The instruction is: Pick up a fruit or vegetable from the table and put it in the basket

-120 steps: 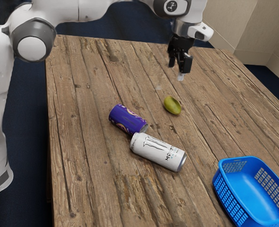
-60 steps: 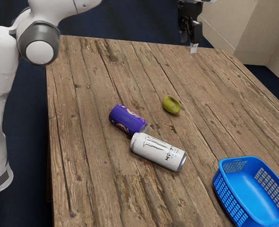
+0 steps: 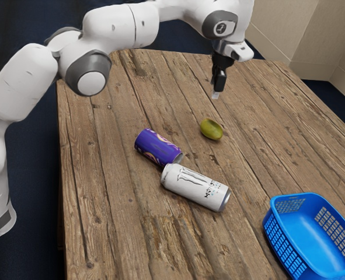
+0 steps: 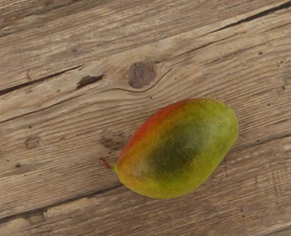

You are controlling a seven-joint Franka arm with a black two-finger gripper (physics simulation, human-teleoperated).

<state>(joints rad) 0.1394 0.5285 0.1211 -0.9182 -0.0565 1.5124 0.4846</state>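
Observation:
My gripper (image 3: 216, 95) hangs above the table, higher than the mango and off toward the table's far side in the exterior view; whether it is open or shut cannot be made out. The green-yellow mango (image 3: 211, 129) lies on the wood beyond the two cans, apart from the gripper. From the wrist camera the mango (image 4: 177, 150) shows a red-orange flank and a short brown stem. At the exterior view's lower right stands the blue basket (image 3: 269, 228), with no fruit visible inside.
A purple can (image 3: 157, 146) and a white can (image 3: 194, 187) lie on their sides, end to end, between the mango and the near part of the wooden table (image 3: 119, 216). The table's far edge runs behind the gripper.
My hand first rose toward the far edge, then came back down nearer the mango, turned compared with a second ago. The mango has shifted very slightly toward the exterior view's left.

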